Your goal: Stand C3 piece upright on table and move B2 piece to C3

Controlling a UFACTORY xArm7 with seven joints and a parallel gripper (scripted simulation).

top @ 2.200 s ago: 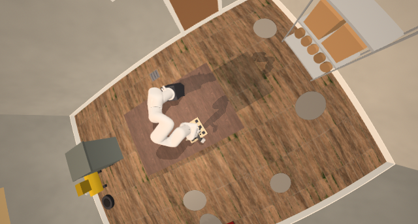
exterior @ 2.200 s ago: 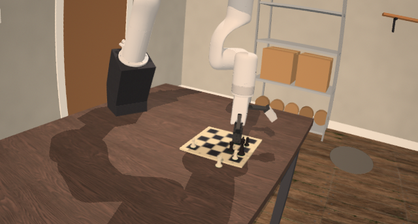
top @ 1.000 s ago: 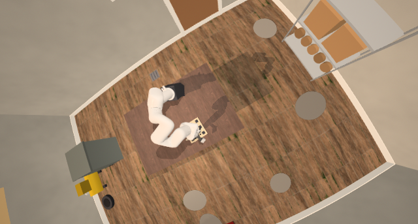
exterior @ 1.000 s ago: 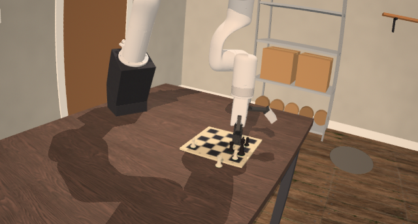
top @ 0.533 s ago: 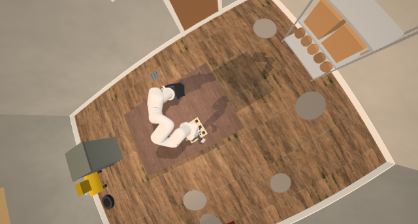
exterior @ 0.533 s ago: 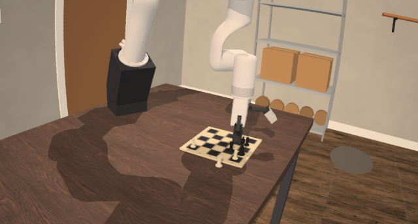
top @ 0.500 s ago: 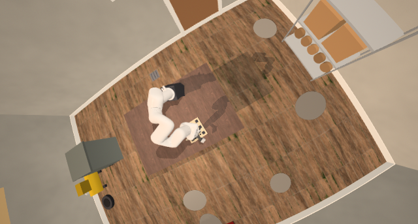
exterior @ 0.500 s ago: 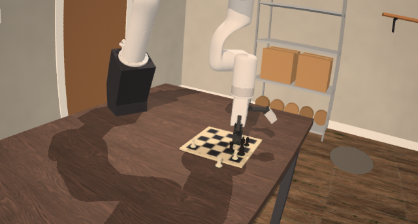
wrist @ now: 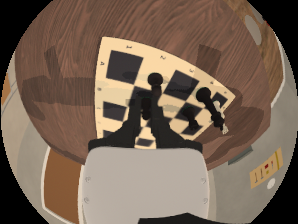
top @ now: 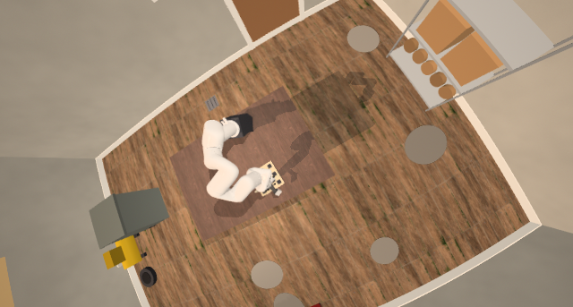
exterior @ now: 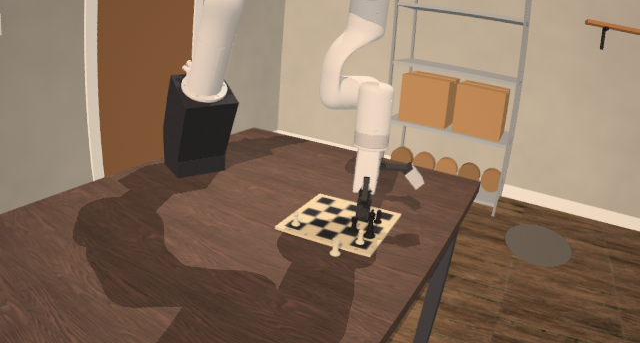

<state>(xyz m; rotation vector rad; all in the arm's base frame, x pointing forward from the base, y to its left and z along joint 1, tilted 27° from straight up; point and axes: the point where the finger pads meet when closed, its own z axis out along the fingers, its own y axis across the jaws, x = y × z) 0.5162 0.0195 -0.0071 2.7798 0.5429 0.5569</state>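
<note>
The small chessboard (exterior: 310,226) (wrist: 109,106) (top: 269,166) lies near the table's right edge. My gripper (exterior: 363,212) (wrist: 146,104) reaches straight down onto the board's right half and is shut on a black piece with a round head (wrist: 154,82), which stands upright on its square. Other black pieces (exterior: 370,229) (wrist: 213,104) stand close to the right of the fingers. A white piece (exterior: 335,247) stands upright on the table just off the board's near edge. Another white piece (exterior: 360,237) stands on the near corner, and one more white piece (exterior: 296,219) on the left corner.
The arm's black base (exterior: 199,128) stands at the back left of the table (exterior: 150,263). The table edge (exterior: 450,233) runs close to the right of the board. A metal shelf with boxes (exterior: 452,103) stands behind the table.
</note>
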